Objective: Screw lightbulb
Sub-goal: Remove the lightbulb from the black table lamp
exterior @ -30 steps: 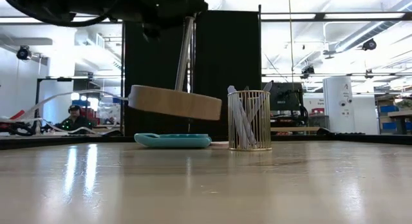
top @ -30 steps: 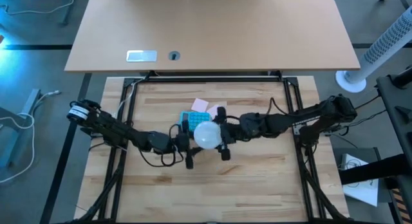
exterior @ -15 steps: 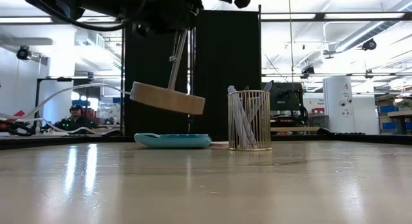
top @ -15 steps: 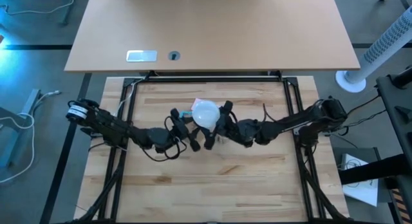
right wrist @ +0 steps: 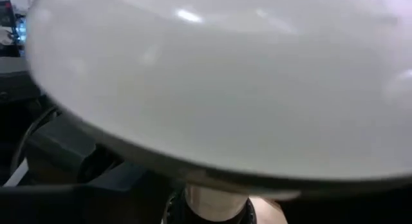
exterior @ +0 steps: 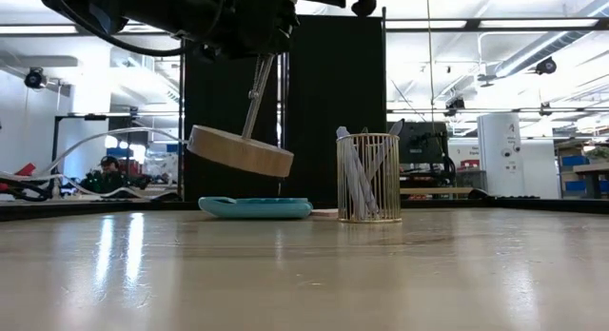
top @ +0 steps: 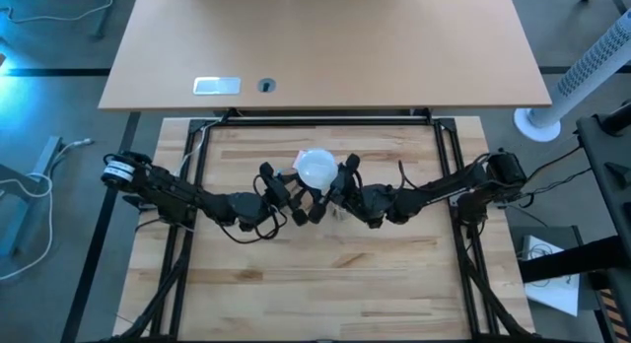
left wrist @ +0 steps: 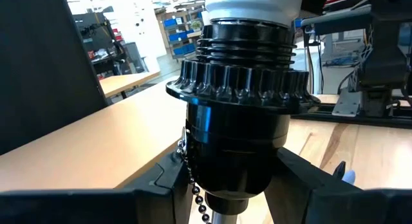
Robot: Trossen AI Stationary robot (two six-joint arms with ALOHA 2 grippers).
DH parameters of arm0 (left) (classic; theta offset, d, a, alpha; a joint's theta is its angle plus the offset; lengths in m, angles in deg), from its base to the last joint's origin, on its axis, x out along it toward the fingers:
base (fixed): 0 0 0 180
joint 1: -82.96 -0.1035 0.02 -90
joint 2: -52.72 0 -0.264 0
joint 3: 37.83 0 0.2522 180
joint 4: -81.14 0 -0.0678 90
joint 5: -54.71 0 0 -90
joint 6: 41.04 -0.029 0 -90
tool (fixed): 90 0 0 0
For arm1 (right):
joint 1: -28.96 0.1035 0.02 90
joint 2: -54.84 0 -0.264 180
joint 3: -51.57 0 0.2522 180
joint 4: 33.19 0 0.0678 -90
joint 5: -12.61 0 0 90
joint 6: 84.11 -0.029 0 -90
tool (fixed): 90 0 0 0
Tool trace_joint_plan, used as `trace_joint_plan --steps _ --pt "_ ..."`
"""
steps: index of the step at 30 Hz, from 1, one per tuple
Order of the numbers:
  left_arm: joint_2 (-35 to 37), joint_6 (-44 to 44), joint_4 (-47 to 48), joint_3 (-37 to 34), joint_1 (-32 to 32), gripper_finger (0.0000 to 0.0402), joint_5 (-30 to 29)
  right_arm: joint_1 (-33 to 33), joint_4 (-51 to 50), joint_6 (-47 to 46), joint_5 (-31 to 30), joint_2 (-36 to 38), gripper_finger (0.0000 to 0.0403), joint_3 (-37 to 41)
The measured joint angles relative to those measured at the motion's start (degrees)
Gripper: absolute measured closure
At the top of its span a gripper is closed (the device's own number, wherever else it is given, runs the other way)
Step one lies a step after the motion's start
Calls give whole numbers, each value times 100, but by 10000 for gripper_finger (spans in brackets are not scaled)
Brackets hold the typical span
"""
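Observation:
The frosted white lightbulb sits with its neck in the black socket of a lamp with a thin metal stem and a round wooden disc base. The lamp hangs tilted in the air over the table. My left gripper comes from the left and is shut on the socket. My right gripper comes from the right and is part open around the bulb's neck, just under the globe, which fills the right wrist view. My left gripper pinches the black socket's smooth lower body, below its ribbed collar, between its two fingers, one on each side. The lamp is lifted clear and tilted, its wooden disc hanging below. My right gripper has the bulb's neck between its two fingers, coming level from the table's right. The pads are hidden by the globe in the right wrist view. The bulb is clear of the table, its neck in the socket.
A blue calculator lies on the table under the lifted lamp, beside a gold wire cup of pens. A bead chain hangs from the socket. A light wooden desk stands beyond the far edge.
Both grippers have moved together toward the table's far edge, carrying the lamp and bulb. The lamp has tipped further: its wooden disc now slants more steeply and stays clear of the table.

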Motion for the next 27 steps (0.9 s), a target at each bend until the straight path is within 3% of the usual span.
trace_joint_plan --steps 8,15,20,27 --pt "24 -4 227 0 -12 263 12 0 -74 150 43 10 247 2" --pt "332 221 718 -2 47 263 831 0 -906 -111 724 333 268 0" --pt "545 349 1201 -4 164 264 1660 4 -1623 -136 1807 683 256 2" --pt "588 617 1375 -2 182 265 3410 -106 -2546 312 3873 1011 261 -2"
